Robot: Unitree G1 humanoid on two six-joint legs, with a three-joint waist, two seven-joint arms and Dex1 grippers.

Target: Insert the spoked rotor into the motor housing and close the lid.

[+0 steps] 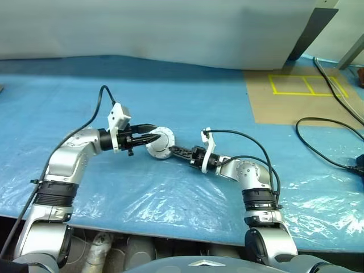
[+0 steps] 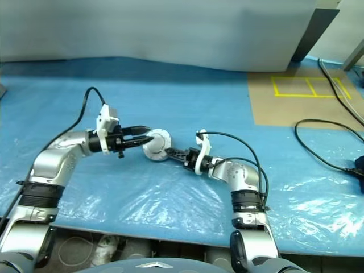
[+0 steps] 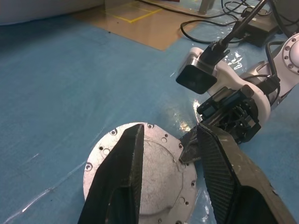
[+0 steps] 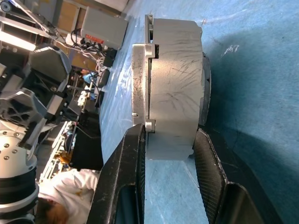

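The motor housing (image 1: 160, 143) sits near the middle of the blue plastic sheet (image 1: 187, 102), between my two grippers. In my right wrist view it is held roughly flat, a flat face up and its round axis near upright. A flanged plate lies flush against one face, so I judge the lid is already seated or nearly so, though I cannot see inside.

My right gripper (image 1: 175, 151) reaches in from the near right and has its two black fingers (image 4: 126, 172) clamped across the housing's thickness at the rim, one on the flange side, the other on the plain face. That is a firm grasp.

My left gripper (image 1: 149, 138) comes in from the left, roughly level, with its tips at the housing's upper left edge. In my left wrist view its fingers (image 3: 122, 177) stand apart near the smooth silver face with its ring of screw holes. One is over the face, the other beside its right rim, but I cannot tell whether they press on it.

So the disc lies straight ahead of both sets of fingers, and the right has it. Any turning or pressing should run along that near-upright axis, I think.

Room is good: open sheet towards the far edge and on both sides. The brown board (image 1: 296, 102) with yellow tape and the black cables (image 1: 324, 142) lie well apart at the far right.
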